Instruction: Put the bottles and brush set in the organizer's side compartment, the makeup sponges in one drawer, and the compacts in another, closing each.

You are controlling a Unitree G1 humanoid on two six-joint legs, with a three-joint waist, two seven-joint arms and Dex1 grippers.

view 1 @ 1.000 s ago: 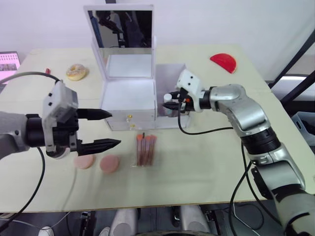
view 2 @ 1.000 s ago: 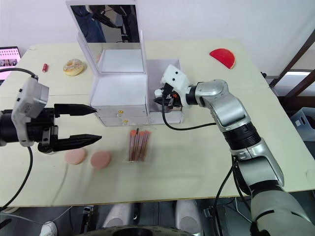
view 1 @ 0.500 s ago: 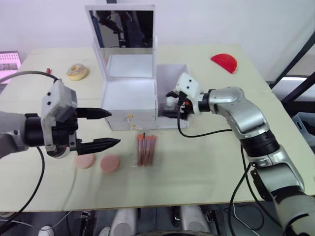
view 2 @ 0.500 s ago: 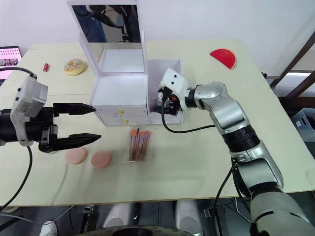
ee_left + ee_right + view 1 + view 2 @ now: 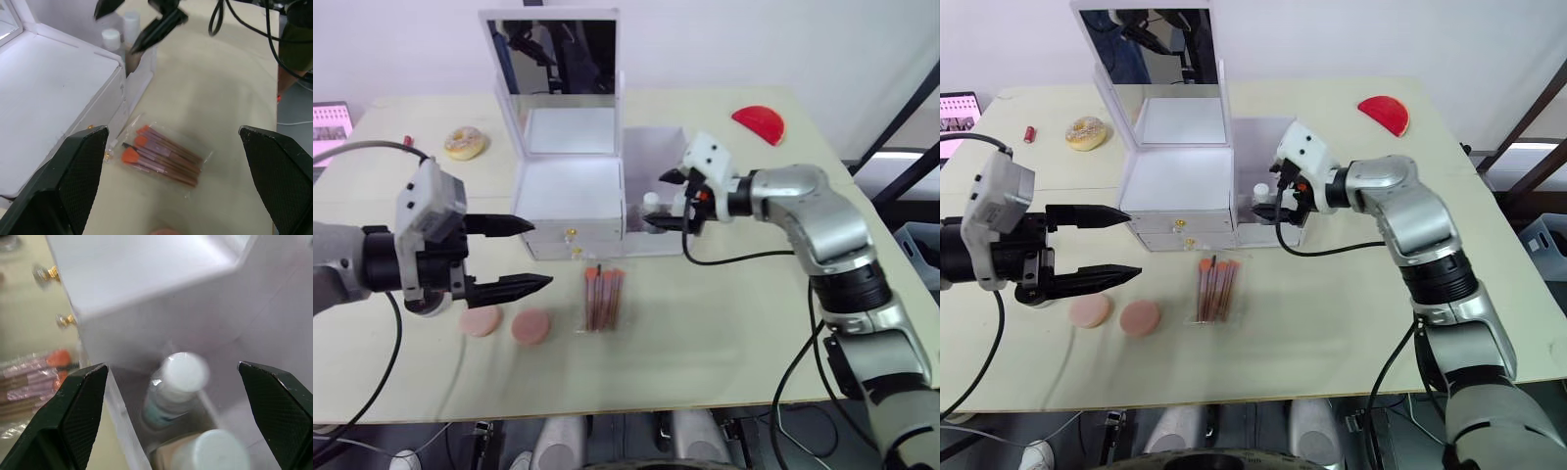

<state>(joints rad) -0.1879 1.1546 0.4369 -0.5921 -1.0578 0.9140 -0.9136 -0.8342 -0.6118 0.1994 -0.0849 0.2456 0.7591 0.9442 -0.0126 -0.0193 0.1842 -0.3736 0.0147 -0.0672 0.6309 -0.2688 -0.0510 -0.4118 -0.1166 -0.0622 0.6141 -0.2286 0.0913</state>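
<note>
Bottles (image 5: 178, 387) upright in side compartment; right gripper (image 5: 673, 200) spread, empty; left gripper (image 5: 530, 255) wide

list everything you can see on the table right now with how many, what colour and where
organizer: 1, white, mirrored lid up, table centre
bottles: 2, white caps, standing in the organizer's side compartment
brush set: 1 clear pack, orange-tipped brushes, on the table in front of the organizer
makeup sponges: 2, pink, on the table beside the brush set on the robot's left
donut: 1, pale with sprinkles, far left of the table
red half-round item: 1, far right of the table
small red item: 1, by the donut, too small to identify
left gripper: open, above the table near the sponges
right gripper: open, at the side compartment, beside the bottles
</note>
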